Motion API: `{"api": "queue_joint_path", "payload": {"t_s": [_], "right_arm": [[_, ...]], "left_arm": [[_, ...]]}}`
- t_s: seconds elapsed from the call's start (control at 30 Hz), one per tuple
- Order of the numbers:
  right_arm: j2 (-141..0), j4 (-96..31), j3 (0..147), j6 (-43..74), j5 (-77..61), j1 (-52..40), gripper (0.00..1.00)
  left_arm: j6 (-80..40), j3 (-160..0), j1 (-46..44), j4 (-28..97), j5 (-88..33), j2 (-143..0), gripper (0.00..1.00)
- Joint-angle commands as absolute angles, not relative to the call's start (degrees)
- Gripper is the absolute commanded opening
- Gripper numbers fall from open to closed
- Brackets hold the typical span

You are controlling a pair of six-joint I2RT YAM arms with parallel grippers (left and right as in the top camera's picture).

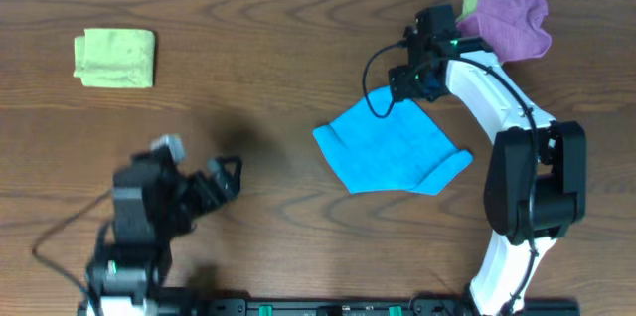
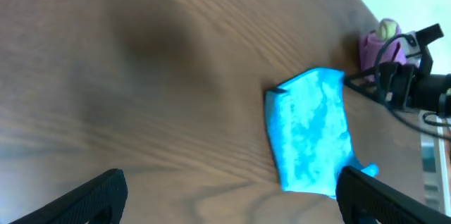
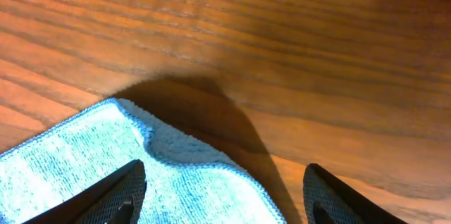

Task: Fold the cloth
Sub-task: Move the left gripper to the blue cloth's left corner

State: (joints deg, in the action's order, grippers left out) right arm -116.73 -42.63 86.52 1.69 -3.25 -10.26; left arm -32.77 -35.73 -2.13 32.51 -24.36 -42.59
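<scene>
1. The cloth [image 1: 393,152] was bright blue and lay flat on the counter [image 1: 248,58] in a rough four-sided shape, with a small flap sticking out at one corner.
2. It lay right by my right gripper [image 1: 412,82], one corner reaching up beneath it. It was well apart from my left gripper [image 1: 224,179], off across bare wood.
3. My right gripper [image 3: 225,196] was open, its fingers [image 3: 120,192] spread wide above the cloth's edge. I could not tell whether they touched the fabric.
4. My left gripper [image 2: 236,199] was open too, both fingers held wide apart and well above the counter.
5. Only my right wrist view showed the cloth [image 3: 106,168] up close: a looped, towel-like weave, a stitched hem, and a rounded corner with a small dip in its edge.
6. My left wrist view showed the cloth [image 2: 310,132] whole from the side, with my right arm behind it, beside a purple cloth [image 2: 373,44].
7. Only the overhead view showed one green cloth [image 1: 114,57], folded square, far beyond my left gripper.
8. I counted four cloths: one blue, two green, and one purple [image 1: 512,20] bunched up just past my right gripper. I also counted two grippers.
</scene>
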Motion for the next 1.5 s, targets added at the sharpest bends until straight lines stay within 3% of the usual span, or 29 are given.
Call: {"api": "queue_joint_path", "payload": {"t_s": [0.0,0.17,0.4,0.57,0.8,1.0,1.3,1.47], "right_arm": [[-117.08,-42.98,87.46,-0.36,-3.55,-11.07,0.72],[-117.38,-42.59,87.46,-0.97,-3.7,-11.33,0.72],[-119.81,-42.0,87.46,-1.41,-6.94,-11.42,0.71],[-121.62,-41.08,87.46,-1.41,-7.11,-11.86,0.62],[-121.75,-36.82,87.46,-1.3,-7.11,-12.25,0.2],[-121.75,-29.65,87.48,0.89,-0.99,-12.51,0.09],[-121.75,-25.78,87.72,3.4,12.97,-12.29,0.06],[-121.56,-28.71,89.03,6.79,13.08,-12.36,0.43]], "left_arm": [[-31.73,-45.08,-4.38,35.64,-26.59,-53.19,0.96],[-31.7,-57.63,-9.26,38.98,-33.15,-68.16,0.95],[-37.87,-59.09,-11.07,36.49,-37.15,-76.97,0.95],[-45.58,-59.09,-11.53,35.2,-37.47,-79.68,0.95],[-52.47,-58.5,-14.26,33.89,-32.56,-80.36,0.96],[-57.52,-57.58,-18.15,26.37,-30.3,-81.58,0.95],[-61.78,-57.56,-20.71,24.36,-28.51,-88.27,0.95],[-66.39,-57.56,-20.75,20.1,-28.51,-91.68,0.95]]}}
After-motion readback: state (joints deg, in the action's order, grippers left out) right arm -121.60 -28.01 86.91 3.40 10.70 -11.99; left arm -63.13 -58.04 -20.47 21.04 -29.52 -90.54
